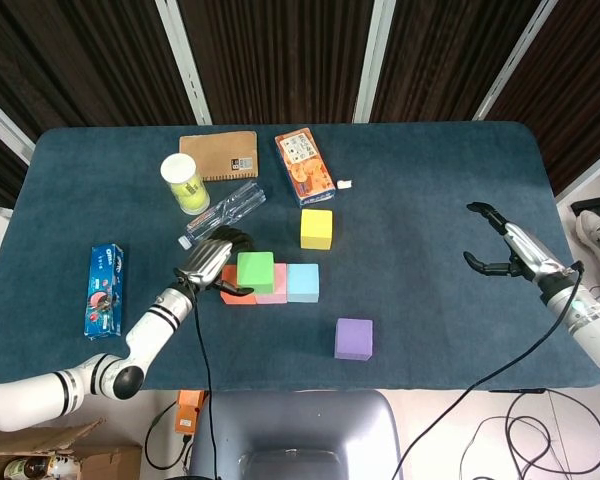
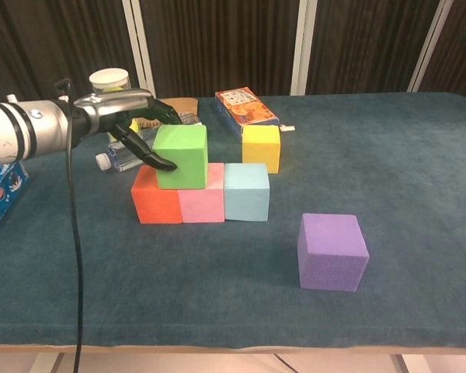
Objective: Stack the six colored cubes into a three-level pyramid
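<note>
An orange cube, a pink cube and a light blue cube stand side by side in a row. On top, a green cube sits over the orange-pink seam. My left hand holds it, thumb on its front face and fingers over its back. From above, the left hand is just left of the green cube. A yellow cube stands behind the row. In front to the right stands a purple cube. My right hand hovers open and empty at the far right.
Behind the row lie a clear bottle, a can of tennis balls, a brown notebook and an orange box. A blue snack packet lies at the left. A small white scrap lies near the box.
</note>
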You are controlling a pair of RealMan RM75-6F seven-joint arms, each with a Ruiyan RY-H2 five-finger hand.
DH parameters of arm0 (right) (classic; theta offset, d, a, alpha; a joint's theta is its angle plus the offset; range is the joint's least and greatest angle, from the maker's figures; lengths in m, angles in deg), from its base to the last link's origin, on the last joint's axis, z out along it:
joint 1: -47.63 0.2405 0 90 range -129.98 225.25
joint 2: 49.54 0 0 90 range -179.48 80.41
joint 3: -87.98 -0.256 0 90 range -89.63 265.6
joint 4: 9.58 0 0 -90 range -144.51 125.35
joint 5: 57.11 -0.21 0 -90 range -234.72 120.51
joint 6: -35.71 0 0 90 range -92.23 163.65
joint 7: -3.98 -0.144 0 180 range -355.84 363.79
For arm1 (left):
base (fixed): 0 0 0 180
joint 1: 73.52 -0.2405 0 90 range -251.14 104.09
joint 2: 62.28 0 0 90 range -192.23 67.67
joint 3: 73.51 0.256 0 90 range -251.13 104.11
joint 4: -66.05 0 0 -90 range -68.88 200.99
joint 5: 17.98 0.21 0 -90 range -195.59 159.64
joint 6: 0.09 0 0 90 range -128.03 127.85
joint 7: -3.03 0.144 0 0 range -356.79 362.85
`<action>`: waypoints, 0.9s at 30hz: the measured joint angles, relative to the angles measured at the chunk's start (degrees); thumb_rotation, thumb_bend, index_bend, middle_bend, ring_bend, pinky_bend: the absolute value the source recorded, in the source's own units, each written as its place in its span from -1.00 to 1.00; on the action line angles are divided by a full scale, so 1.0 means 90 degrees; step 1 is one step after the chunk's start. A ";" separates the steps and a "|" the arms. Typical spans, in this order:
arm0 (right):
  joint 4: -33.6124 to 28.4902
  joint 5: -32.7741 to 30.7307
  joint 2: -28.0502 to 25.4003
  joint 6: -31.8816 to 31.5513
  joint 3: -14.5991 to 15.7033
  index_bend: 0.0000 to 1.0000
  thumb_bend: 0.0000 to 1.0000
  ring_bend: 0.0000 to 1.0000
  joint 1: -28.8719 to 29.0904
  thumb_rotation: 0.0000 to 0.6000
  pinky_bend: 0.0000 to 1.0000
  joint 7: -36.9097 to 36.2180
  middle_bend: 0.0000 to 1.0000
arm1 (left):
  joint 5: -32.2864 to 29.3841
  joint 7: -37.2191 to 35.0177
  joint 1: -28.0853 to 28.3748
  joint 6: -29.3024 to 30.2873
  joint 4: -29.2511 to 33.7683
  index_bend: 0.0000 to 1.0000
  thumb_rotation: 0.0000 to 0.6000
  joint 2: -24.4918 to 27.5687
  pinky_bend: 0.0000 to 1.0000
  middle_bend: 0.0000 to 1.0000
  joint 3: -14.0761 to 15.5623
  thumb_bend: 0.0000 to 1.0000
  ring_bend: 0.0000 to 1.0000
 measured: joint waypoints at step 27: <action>-0.0035 0.0010 -0.0038 -0.0028 0.0021 -0.92 -0.32 -1.00 0.0009 0.50 -1.00 -0.0039 -1.00 | 0.0198 -0.0188 -0.0066 -0.0120 -0.0037 -0.38 0.68 0.0057 -0.90 -0.55 0.0028 -0.82 -0.82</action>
